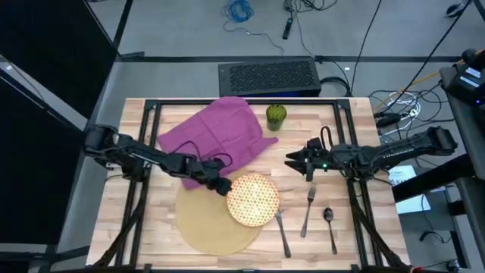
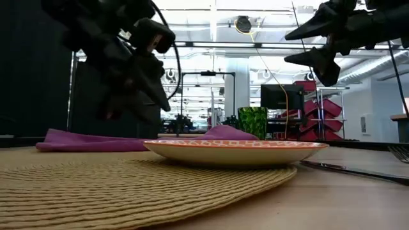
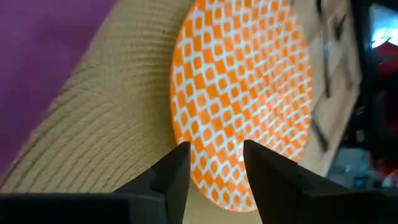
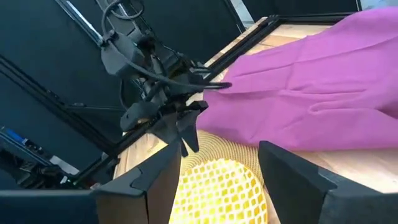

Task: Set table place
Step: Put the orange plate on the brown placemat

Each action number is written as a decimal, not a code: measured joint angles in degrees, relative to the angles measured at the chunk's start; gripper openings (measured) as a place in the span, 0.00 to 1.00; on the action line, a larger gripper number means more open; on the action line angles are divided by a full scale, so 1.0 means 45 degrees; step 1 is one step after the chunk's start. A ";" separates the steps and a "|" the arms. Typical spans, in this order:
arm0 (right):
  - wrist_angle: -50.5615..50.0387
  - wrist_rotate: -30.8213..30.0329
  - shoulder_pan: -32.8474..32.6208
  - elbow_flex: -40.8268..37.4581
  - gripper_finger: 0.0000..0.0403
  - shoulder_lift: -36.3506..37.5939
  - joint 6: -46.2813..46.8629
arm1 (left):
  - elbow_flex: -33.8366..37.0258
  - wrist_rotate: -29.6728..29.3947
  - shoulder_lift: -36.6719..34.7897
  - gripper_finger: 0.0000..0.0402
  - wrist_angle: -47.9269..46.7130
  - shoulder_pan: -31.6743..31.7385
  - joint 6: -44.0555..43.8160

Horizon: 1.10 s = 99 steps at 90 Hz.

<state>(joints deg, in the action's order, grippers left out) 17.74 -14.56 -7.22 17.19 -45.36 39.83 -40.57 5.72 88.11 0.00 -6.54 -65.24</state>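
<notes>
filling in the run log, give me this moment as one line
left gripper: open, above plate edge | right gripper: open, raised, empty | plate: on mat, off-center | napkin, cup: behind

Pale tan mat (image 1: 201,224), orange-and-cream lattice plate (image 1: 253,199), magenta cloth (image 1: 216,129), green cup (image 1: 276,116).

plate (image 3: 249,93) hides mat (image 3: 106,137) part, cutlery (image 3: 329,62) blurred

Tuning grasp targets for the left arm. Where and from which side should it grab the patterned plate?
Take the plate by its rim on the side nearest the left gripper, coming in low with one finger over and one under. It lies flat on the mat, partly overhanging it, and the low view shows the rim raised, so an edge pinch looks feasible; the flat centre gives nothing to grip.
</notes>
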 joint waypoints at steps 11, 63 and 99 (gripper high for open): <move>-0.0010 0.0254 0.0000 0.0000 0.50 0.0000 0.0000 | -0.0044 0.0007 0.0075 0.34 -0.0270 0.0116 0.0159; -0.0117 0.0310 -0.0005 0.0000 0.50 0.0000 -0.0007 | -0.0080 0.0305 0.1640 0.34 0.1391 0.0271 0.0241; -0.0113 0.0310 -0.0004 0.0000 0.50 0.0000 -0.0010 | -0.1395 0.1068 0.3177 0.34 0.1312 0.0280 0.0608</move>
<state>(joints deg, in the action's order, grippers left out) 17.23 -13.17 -7.24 17.19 -45.36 39.79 -46.85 10.52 102.41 5.91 -5.28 -62.51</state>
